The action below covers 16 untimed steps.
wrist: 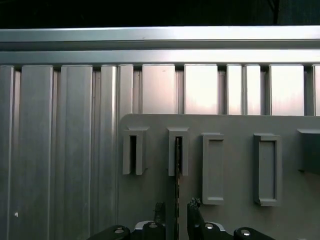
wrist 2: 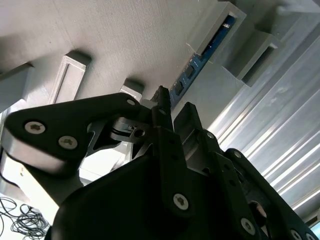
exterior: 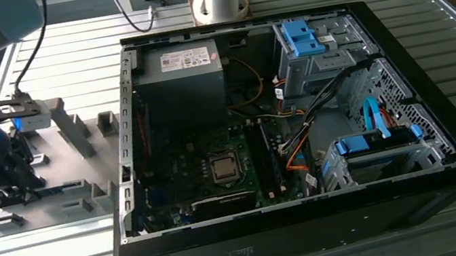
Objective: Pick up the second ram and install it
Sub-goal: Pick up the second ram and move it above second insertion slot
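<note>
The black two-finger gripper (wrist: 176, 212) is down over the pale grey moulded plastic fixture plate (wrist: 150, 125) with its jaws apart. In the first wrist view a dark fingertip (wrist: 159, 210) stands on each side of the second ram (wrist: 177, 187) — a long, thin, flat blue-green circuit-board stick, seen here edge-on. A narrow gap shows on both sides, so the stick is straddled, not clamped. The ram stands upright on its long edge, its far end seated in a raised slotted grey holder (wrist: 178, 152). A like holder (wrist: 133, 152) is just beside it, and two rectangular grey frames (wrist: 213, 137) stand further along the plate. In the second wrist view the ram (wrist 2: 192, 67) shows its blue-green face and a row of dark chips between two holders, running away from the fingertips (wrist 2: 161, 97).

In the exterior view the gripper (exterior: 7, 194) hangs low over the fixture plate (exterior: 59, 161) at the exterior view's left. The plate lies flat on the ribbed aluminium table (exterior: 367, 250). Toward the exterior view's right lies the open black metal desktop computer case (exterior: 317, 224) — inside it are a dark motherboard (exterior: 188, 168) with a square silver processor socket (exterior: 225, 167), long black memory slots (exterior: 259, 154) just beside the socket, a grey boxed power supply (exterior: 178, 74) and blue plastic drive brackets (exterior: 301, 37). The ram is on the fixture, outside the case.
</note>
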Each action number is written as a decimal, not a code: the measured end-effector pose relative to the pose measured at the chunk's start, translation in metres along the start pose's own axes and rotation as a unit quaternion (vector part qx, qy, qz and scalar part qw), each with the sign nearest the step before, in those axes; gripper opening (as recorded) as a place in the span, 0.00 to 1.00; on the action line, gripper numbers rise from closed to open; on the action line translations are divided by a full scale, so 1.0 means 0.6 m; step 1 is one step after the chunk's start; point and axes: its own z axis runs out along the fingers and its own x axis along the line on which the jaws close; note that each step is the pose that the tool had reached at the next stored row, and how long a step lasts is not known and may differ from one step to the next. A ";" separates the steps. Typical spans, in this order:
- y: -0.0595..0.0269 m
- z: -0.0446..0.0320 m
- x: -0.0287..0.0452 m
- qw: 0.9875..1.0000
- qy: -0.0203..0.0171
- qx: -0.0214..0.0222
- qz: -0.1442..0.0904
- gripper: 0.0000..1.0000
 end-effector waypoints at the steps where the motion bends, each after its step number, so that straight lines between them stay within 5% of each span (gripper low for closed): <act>1: 0.000 0.001 0.000 1.000 0.000 0.000 0.000 0.31; 16: 0.001 0.010 0.000 1.000 0.000 0.000 0.000 0.23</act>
